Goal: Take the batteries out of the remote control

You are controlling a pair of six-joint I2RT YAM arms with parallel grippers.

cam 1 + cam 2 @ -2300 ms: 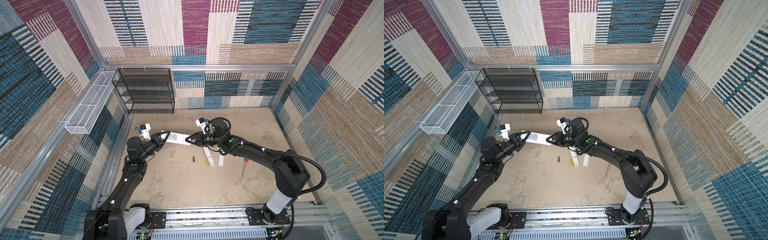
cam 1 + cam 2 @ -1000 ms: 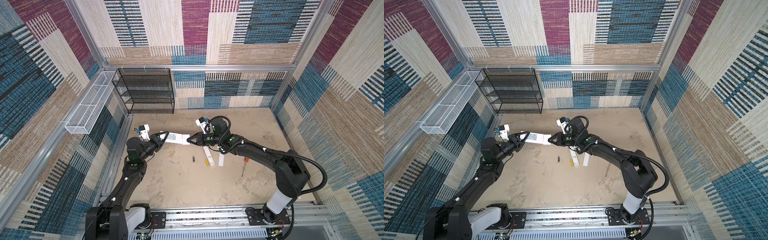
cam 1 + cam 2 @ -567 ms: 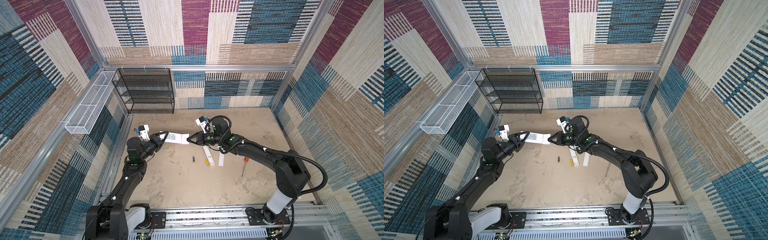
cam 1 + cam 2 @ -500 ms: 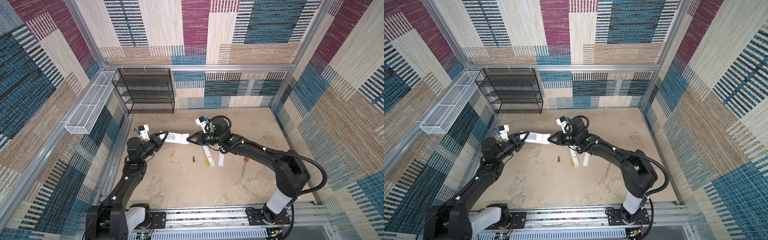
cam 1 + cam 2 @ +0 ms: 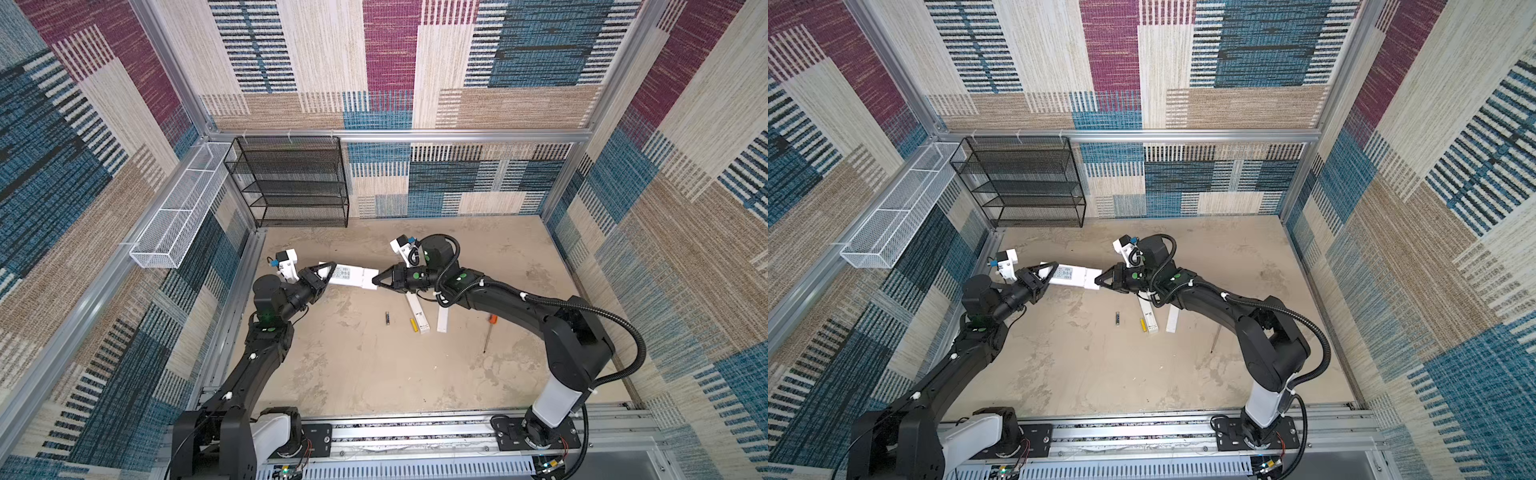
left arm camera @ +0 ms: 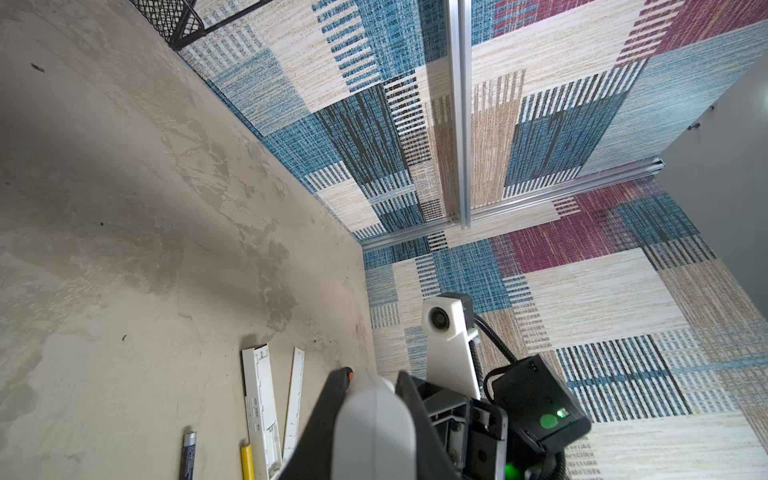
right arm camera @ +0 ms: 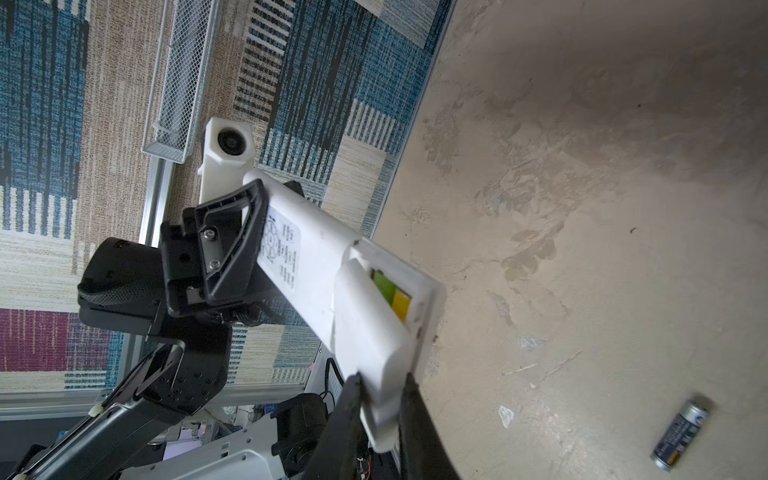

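Both grippers hold a white remote control (image 5: 351,276) (image 5: 1073,276) level above the floor. My left gripper (image 5: 328,272) (image 6: 371,376) is shut on its label end. My right gripper (image 5: 376,282) (image 7: 380,378) is shut on the opposite end, where the battery cover (image 7: 365,332) sits partly slid back. The gap shows a yellow-green battery (image 7: 384,286) and a yellow battery (image 7: 402,305) inside. A dark battery (image 5: 387,318) (image 7: 681,432) and a yellow battery (image 5: 413,324) (image 6: 247,461) lie loose on the floor below.
A long white open casing (image 5: 417,316) and a white cover strip (image 5: 442,320) lie under the right arm. An orange-handled screwdriver (image 5: 488,332) lies further right. A black wire rack (image 5: 291,183) stands at the back wall and a white wire basket (image 5: 178,216) hangs on the left wall.
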